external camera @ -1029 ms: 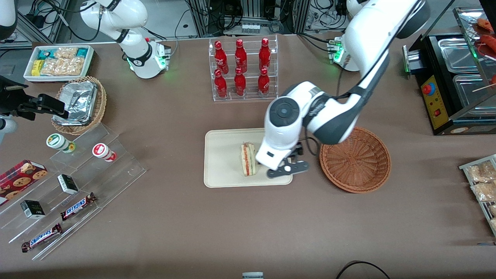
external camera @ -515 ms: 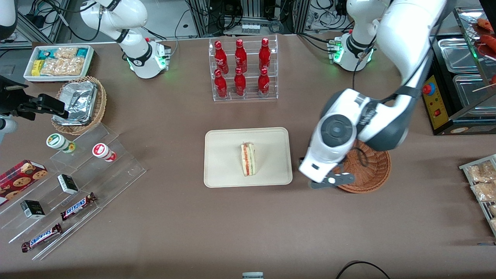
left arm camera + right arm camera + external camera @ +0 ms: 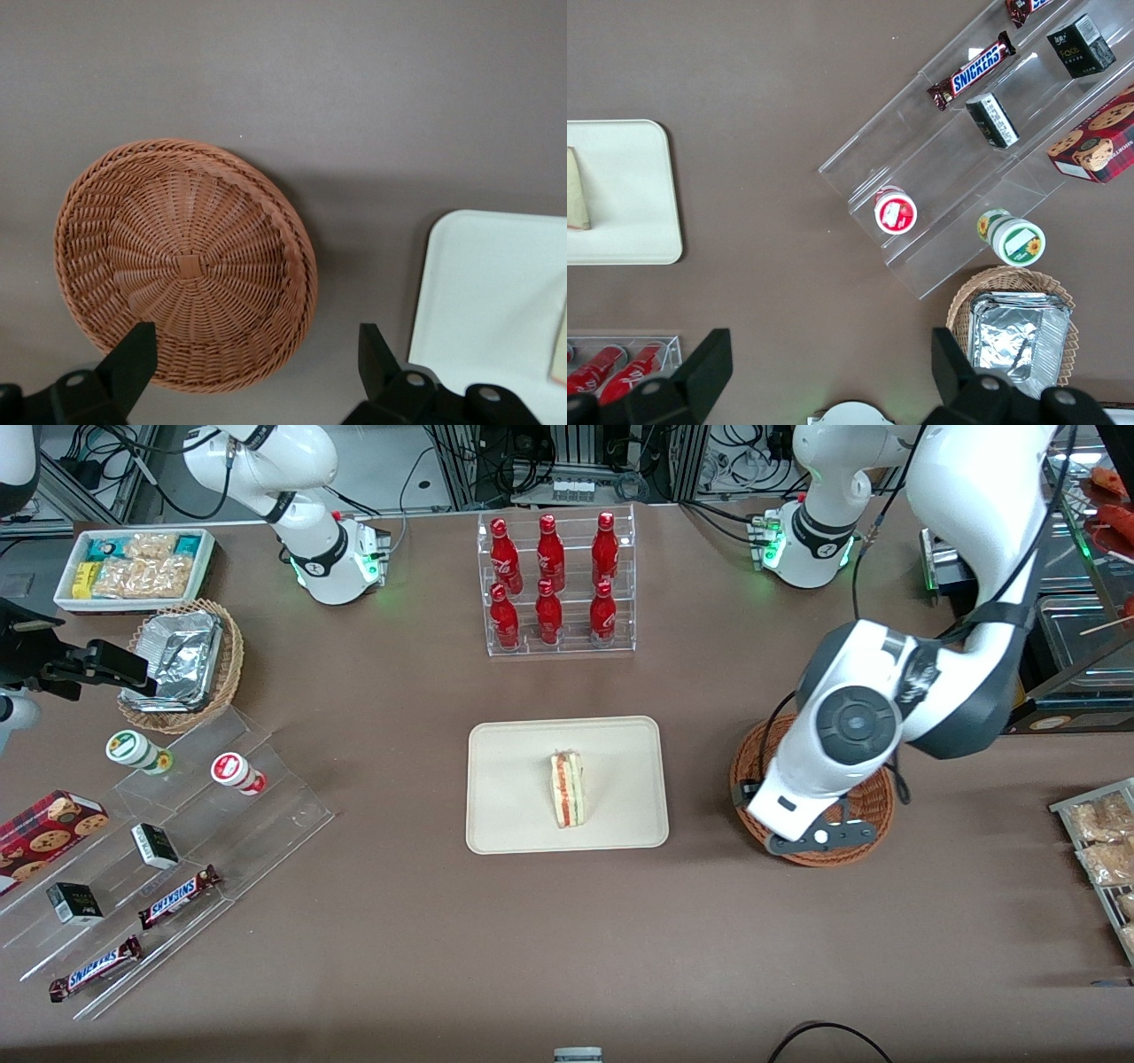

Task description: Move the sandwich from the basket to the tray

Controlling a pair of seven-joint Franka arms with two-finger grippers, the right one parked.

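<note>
- Jaws first: in the left wrist view the gripper (image 3: 252, 363) has its two fingers spread wide with nothing between them, just bare table and wicker showing through the gap.
- Same view: the basket (image 3: 183, 262) sits under the fingers and it's empty, plain weave all the way to the centre. A corner of the tray (image 3: 496, 292) peeks in just beside it, with a sliver of the sandwich (image 3: 561, 354) at the frame edge.
- Front view: the gripper (image 3: 819, 834) hangs above the basket (image 3: 873, 802), over the part of its rim nearest the table's front edge. The arm covers most of the basket.
- Front view again: the sandwich (image 3: 567, 788) stands on edge near the middle of the tray (image 3: 514, 779), filling stripes facing the camera. The tray sits mid-table, well in from every edge, with a small gap to the basket.
- Right wrist view: one rounded end of the tray (image 3: 629, 190) with a corner of the sandwich (image 3: 576, 190) on it.
- So the drop-off looks done, judging by where things lie.
- Handling guess: the wedge looks light and squishy, and layers could slide apart. Best hold would be across the two flat bread faces, gently, not on the filling edge.
</note>
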